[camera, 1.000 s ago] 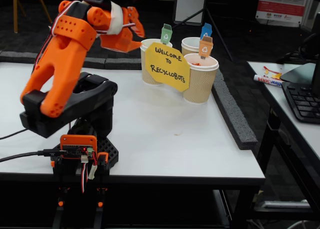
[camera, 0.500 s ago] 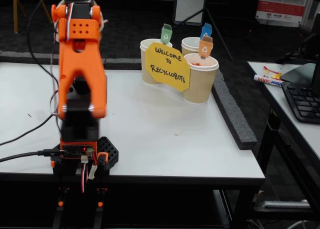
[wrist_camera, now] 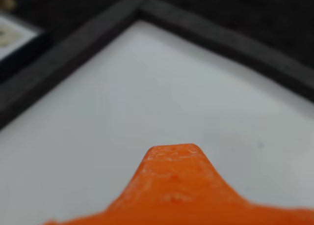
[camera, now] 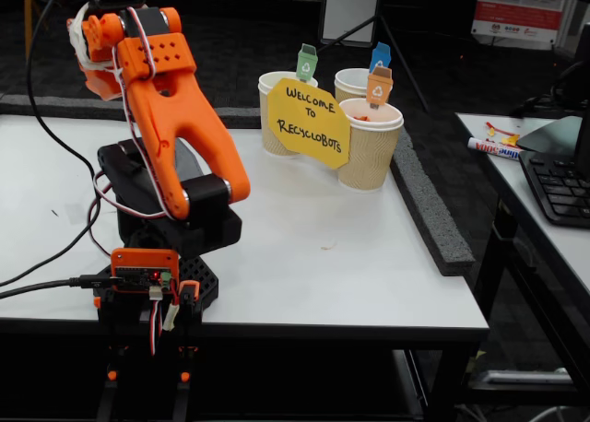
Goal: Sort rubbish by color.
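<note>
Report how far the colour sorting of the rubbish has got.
Done, apparently: orange scraps show inside the ribbed paper cup with the orange tag. In hand: nothing seen; the wrist view shows only the orange claw's tip above the white table. Left: no wads lie on the table, and the other two paper cups hide their insides, so I cannot tell.
</note>
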